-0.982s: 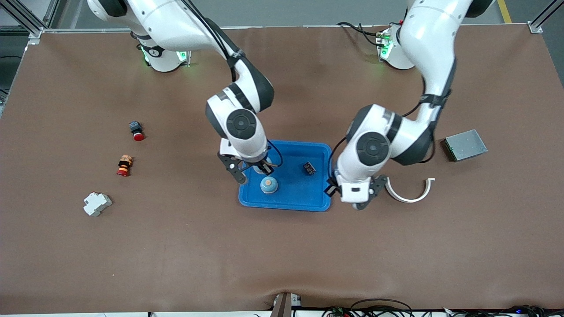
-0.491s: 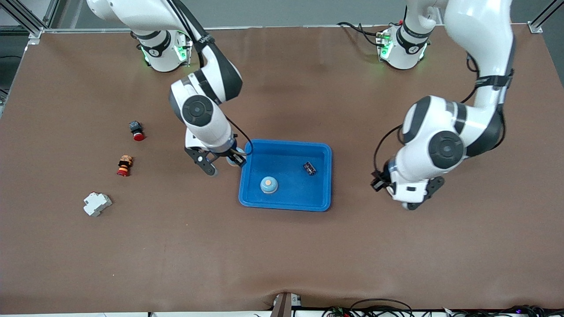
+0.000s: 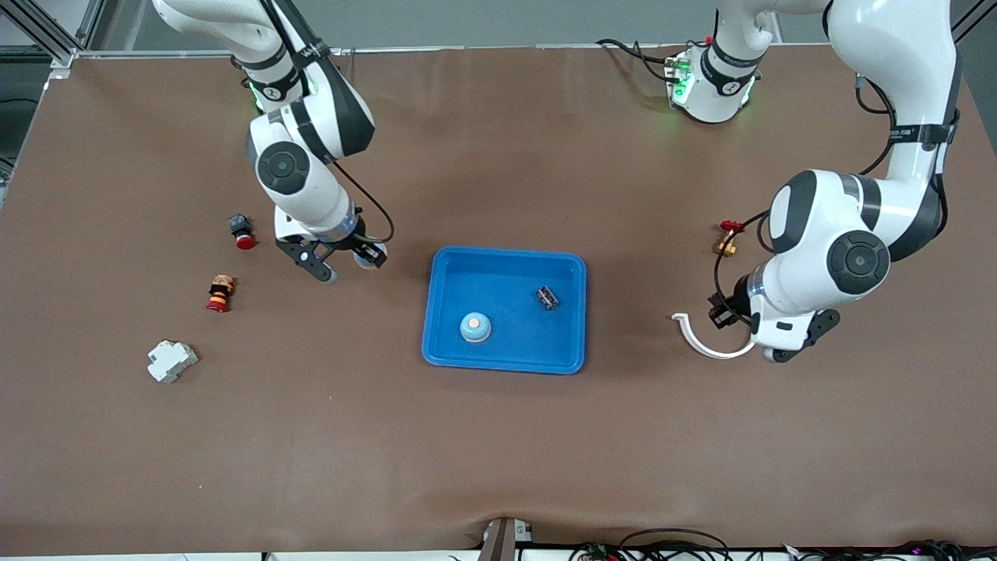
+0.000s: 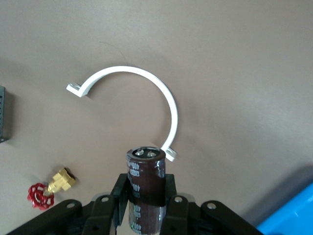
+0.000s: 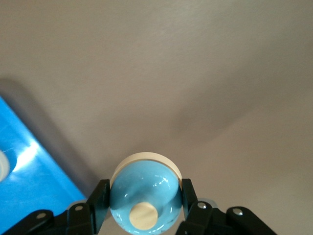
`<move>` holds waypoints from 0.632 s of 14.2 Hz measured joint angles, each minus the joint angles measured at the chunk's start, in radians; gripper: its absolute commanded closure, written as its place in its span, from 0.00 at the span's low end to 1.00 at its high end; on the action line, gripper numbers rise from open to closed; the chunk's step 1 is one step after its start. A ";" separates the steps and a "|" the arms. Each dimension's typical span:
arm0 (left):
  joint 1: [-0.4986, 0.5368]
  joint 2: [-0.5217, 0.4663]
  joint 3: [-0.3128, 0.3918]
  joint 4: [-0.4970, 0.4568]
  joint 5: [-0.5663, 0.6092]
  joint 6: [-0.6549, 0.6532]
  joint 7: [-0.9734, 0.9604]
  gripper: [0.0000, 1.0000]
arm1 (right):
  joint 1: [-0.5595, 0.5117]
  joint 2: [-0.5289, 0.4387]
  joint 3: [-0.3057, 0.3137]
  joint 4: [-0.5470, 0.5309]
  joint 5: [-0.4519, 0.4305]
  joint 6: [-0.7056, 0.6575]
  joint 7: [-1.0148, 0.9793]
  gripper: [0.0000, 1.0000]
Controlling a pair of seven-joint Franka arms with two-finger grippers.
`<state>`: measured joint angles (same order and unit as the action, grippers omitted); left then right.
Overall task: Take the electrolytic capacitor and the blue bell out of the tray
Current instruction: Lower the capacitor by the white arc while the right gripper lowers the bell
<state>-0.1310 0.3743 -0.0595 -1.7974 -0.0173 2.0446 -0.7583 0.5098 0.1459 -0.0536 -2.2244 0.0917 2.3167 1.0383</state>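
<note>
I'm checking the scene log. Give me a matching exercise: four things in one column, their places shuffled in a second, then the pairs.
Things:
1. dark capacitor
2. glossy blue bell
3. white curved clamp
4. second blue bell

Places:
A. in the blue tray
B. clamped in the right gripper
C. lying on the brown table mat
D. clamped in the left gripper

Pairs: 1-D, 2-B, 3-C, 4-A

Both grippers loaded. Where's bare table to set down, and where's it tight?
Widest bare patch: table nearer the camera than the blue tray. Also open between tray and arm bases. Tight: white clamp and brass valve by the left gripper, which holds a capacitor; red button, orange-red part, white block near the right gripper, which holds a bell.
</note>
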 measured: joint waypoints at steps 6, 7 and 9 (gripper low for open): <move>0.077 -0.006 0.000 -0.107 0.001 0.099 0.108 1.00 | -0.160 -0.064 -0.002 -0.119 -0.053 0.086 -0.252 1.00; 0.088 -0.006 0.001 -0.114 0.001 0.107 0.115 1.00 | -0.197 -0.065 -0.003 -0.144 -0.054 0.123 -0.313 1.00; 0.099 -0.002 0.001 -0.127 0.001 0.119 0.125 1.00 | -0.278 -0.064 -0.004 -0.193 -0.055 0.204 -0.444 1.00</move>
<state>-0.0319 0.3727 -0.0589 -1.9247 -0.0160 2.1632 -0.6334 0.2320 0.0816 -0.0572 -2.4171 0.0371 2.5211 0.5947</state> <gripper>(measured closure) 0.661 0.366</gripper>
